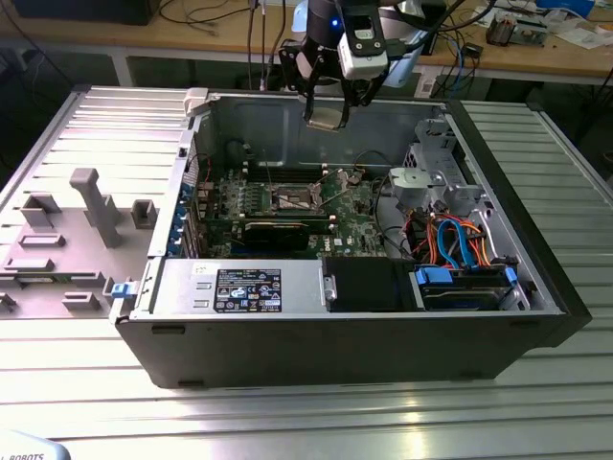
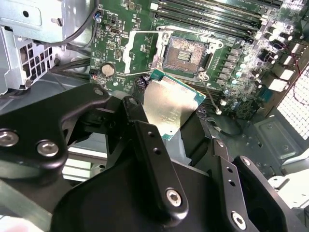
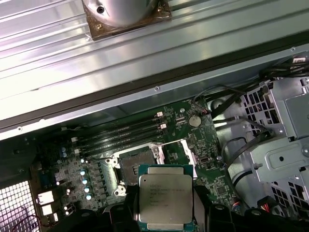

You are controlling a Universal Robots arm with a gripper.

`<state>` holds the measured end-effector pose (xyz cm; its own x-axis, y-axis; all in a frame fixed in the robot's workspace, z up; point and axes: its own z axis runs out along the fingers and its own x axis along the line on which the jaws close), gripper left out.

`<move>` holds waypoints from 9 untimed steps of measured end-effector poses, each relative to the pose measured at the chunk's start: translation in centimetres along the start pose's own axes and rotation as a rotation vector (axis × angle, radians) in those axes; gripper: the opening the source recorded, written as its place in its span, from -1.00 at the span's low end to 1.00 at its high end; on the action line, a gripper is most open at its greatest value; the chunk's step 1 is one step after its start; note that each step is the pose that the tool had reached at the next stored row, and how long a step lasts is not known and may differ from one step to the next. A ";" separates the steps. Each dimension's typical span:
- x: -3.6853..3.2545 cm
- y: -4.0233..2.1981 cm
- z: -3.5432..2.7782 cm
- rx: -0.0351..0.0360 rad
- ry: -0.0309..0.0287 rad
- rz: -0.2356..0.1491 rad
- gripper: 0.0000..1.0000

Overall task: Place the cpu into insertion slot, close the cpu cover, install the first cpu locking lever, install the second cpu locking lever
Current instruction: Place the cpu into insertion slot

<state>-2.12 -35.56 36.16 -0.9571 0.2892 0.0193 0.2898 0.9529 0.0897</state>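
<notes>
My gripper (image 1: 326, 117) hangs above the open computer case, shut on the cpu (image 2: 169, 105), a flat square chip with a silvery top and a green edge. In both wrist views the black fingers (image 2: 145, 140) clamp two opposite sides of the cpu (image 3: 165, 195). Below it on the green board lies the insertion slot (image 2: 186, 52), a dark square socket that is bare. The slot (image 3: 136, 162) sits a little aside from the chip. The cpu cover (image 2: 127, 56) is flipped open beside the socket. In the exterior view the slot (image 1: 292, 199) is well below the gripper.
The case walls (image 1: 316, 134) ring the board. A long black graphics card (image 1: 278, 230) lies in front of the socket and memory slots (image 2: 212, 14) behind it. A drive cage with blue and orange cables (image 1: 458, 244) is at the exterior view's right, a grey fixture (image 1: 86, 206) at its left.
</notes>
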 end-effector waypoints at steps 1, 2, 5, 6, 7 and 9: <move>-0.01 -0.03 0.00 0.0001 -0.0001 0.002 0.08; -0.02 -0.05 -0.01 0.0002 -0.0002 0.003 0.08; -0.04 -0.06 0.00 0.0002 -0.0015 0.016 0.08; -0.03 -0.06 0.00 0.0000 -0.0023 0.026 0.08; -0.03 -0.06 0.00 -0.0003 -0.0032 0.036 0.08; -0.03 -0.07 0.01 -0.0006 -0.0050 0.055 0.08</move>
<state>-2.11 -35.63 36.14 -0.9395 0.3420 0.0193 0.3423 0.9353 0.0892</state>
